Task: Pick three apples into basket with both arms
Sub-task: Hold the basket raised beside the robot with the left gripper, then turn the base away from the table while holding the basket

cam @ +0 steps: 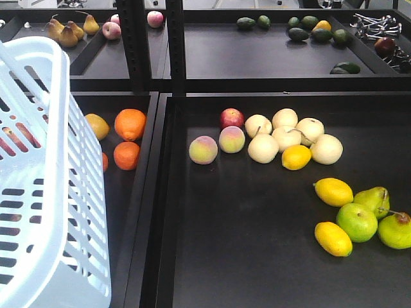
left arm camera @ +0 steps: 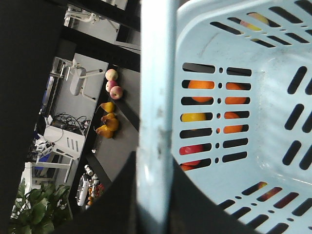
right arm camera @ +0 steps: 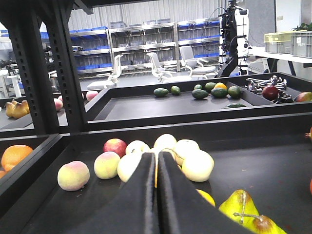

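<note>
The pale blue slotted basket (cam: 48,192) hangs at the left, over the left tray. In the left wrist view my left gripper (left arm camera: 153,155) is shut on the basket's handle (left arm camera: 155,73), and the basket's inside (left arm camera: 273,161) holds nothing. A dark maroon apple (cam: 385,45) lies in the far right upper tray; the right wrist view shows this apple (right arm camera: 270,92) beside metal utensils. My right gripper (right arm camera: 155,154) is shut on nothing, low over the front right tray and pointing at a pile of pale fruit (right arm camera: 195,163). Neither gripper appears in the front view.
The front right tray (cam: 257,256) holds a brighter red apple (cam: 232,118), two peaches (cam: 203,149), pale fruit, lemons (cam: 333,191) and green pears (cam: 357,221). Oranges (cam: 130,124) lie beside the basket. Avocados (cam: 298,34) and pears (cam: 67,35) sit on upper trays. Black posts (cam: 175,45) divide the shelves.
</note>
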Controlling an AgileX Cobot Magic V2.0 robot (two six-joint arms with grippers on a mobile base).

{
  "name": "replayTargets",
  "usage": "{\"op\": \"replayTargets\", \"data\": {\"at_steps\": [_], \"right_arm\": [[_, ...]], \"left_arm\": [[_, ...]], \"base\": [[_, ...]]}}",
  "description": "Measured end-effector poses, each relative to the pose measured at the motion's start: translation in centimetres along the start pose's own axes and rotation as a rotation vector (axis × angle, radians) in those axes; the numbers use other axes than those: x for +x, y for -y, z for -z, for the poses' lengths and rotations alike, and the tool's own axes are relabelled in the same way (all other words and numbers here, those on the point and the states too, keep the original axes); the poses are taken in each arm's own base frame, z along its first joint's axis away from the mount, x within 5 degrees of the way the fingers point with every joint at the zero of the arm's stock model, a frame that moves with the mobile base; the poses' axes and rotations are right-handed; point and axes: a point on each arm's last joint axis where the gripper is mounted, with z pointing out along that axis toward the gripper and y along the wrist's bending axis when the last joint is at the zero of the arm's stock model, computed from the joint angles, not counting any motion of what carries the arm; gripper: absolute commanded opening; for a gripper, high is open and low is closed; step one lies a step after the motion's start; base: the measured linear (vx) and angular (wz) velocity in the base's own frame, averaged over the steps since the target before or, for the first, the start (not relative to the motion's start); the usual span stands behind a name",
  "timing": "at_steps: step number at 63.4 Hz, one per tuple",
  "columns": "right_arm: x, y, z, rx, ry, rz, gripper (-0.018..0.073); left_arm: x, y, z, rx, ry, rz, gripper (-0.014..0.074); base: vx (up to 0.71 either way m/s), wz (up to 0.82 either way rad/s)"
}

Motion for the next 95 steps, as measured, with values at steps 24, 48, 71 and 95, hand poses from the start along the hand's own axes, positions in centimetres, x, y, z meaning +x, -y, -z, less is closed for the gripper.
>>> {"op": "replayTargets", "data": {"at_steps": [24,48,71,95], "right_arm": [[0.0,0.0,0.0,0.0,0.0,0.0,-0.0008],[0.0,0.0,0.0,0.0,0.0,0.0,-0.0008],[0.0,0.0,0.0,0.0,0.0,0.0,-0.0008],[0.0,0.0,0.0,0.0,0.0,0.0,-0.0008]], "left_arm": [[0.0,0.0,0.0,0.0,0.0,0.0,-0.0007],[0.0,0.0,0.0,0.0,0.0,0.0,-0.0007],[0.0,0.0,0.0,0.0,0.0,-0.001,-0.0007],[0.0,0.0,0.0,0.0,0.0,-0.001,-0.0007]], "base": [[0.0,0.01],[-0.02,0.09],[-0.05,0.19],[-0.05,0.26]]}}
